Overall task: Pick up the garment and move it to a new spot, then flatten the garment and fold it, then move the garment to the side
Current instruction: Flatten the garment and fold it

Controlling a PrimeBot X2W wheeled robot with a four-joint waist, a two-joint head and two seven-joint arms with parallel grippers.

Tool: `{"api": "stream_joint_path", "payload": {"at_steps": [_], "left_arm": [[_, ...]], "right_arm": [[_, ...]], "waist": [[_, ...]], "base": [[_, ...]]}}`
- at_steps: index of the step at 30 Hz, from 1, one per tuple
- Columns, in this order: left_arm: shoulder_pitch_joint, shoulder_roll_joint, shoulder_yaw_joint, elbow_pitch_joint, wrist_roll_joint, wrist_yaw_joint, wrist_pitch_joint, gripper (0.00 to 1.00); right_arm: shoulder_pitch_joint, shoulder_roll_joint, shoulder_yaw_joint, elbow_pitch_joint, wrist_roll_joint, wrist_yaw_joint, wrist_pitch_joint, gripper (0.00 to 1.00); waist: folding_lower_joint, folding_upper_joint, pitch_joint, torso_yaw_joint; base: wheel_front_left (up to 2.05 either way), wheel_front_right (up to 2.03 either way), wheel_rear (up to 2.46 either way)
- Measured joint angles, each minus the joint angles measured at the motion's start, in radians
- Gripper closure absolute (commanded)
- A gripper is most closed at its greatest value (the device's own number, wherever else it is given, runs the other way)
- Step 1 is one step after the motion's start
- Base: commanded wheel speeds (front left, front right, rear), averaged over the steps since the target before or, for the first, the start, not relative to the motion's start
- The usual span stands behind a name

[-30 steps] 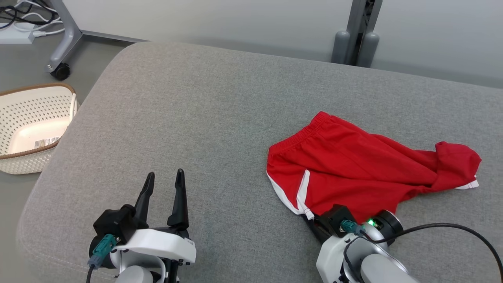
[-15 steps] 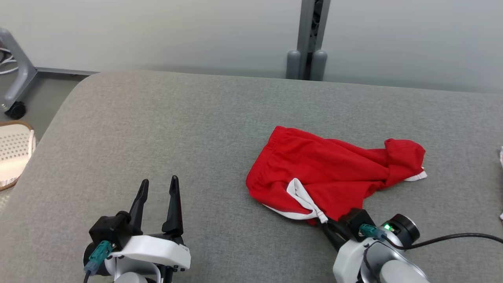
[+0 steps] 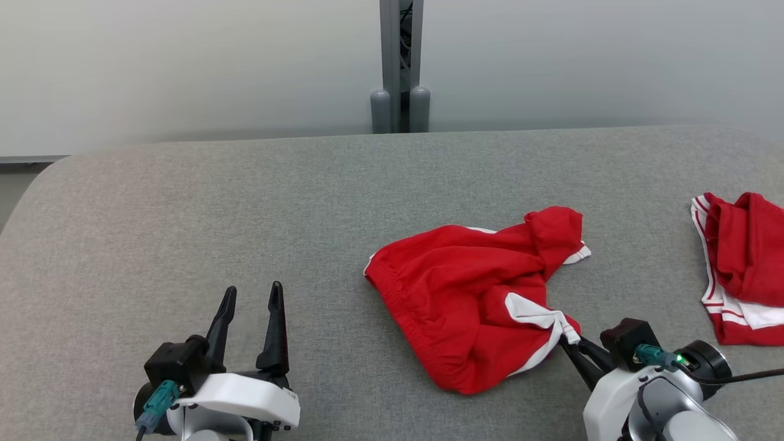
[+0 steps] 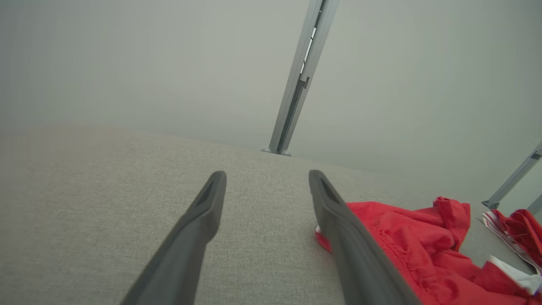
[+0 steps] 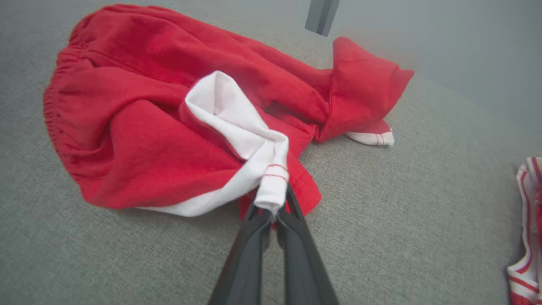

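The right hand (image 5: 273, 214) is pinched tight on the white-trimmed hem corner (image 5: 271, 186) of the red garment (image 3: 453, 300), at the garment's near right edge. The garment lies crumpled on the grey cushion (image 3: 214, 202), its waistband turned left. The left hand (image 3: 253, 289), fingers spread wide and holding nothing, sits well left of the garment. Right of the garment, apart from it, lies a red-and-white cloth (image 3: 744, 263). Bare cushion stretches left of and beyond the garment.
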Motion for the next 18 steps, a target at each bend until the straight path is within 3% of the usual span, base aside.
{"api": "stream_joint_path", "payload": {"at_steps": [1, 2, 3, 10, 18], "left_arm": [[-0.002, 0.0, -0.002, 0.001, 0.0, -0.001, 0.0, 0.0], [-0.005, -0.001, -0.007, 0.003, 0.0, -0.002, 0.0, 0.0], [-0.007, -0.001, -0.007, 0.005, 0.0, -0.002, 0.0, 0.0], [-0.023, 0.0, -0.002, 0.012, 0.004, -0.003, 0.0, 0.0], [-0.026, 0.0, 0.002, 0.02, 0.006, -0.011, 0.0, 0.0]], "right_arm": [[0.004, 0.005, -0.008, -0.002, 0.005, 0.0, 0.005, 1.0], [0.014, 0.017, -0.014, -0.01, 0.012, 0.0, 0.005, 0.7], [0.016, 0.023, -0.017, -0.014, 0.015, 0.0, 0.004, 0.0], [0.017, 0.032, -0.064, -0.017, 0.018, 0.0, 0.013, 0.0], [0.048, 0.064, -0.2, -0.088, 0.04, 0.0, -0.02, 0.0]], "waist": [[0.0, 0.0, 0.003, -0.007], [0.0, 0.0, 0.009, -0.018], [0.0001, 0.0, 0.013, -0.023], [0.0, 0.0, 0.033, -0.048], [0.0, 0.0, 0.043, -0.061]], "base": [[0.0, 0.0, 0.0], [0.0, 0.0, 0.0], [0.0, 0.0, 0.0], [0.0, 0.0, 0.0], [0.0, 0.0, 0.0]]}}
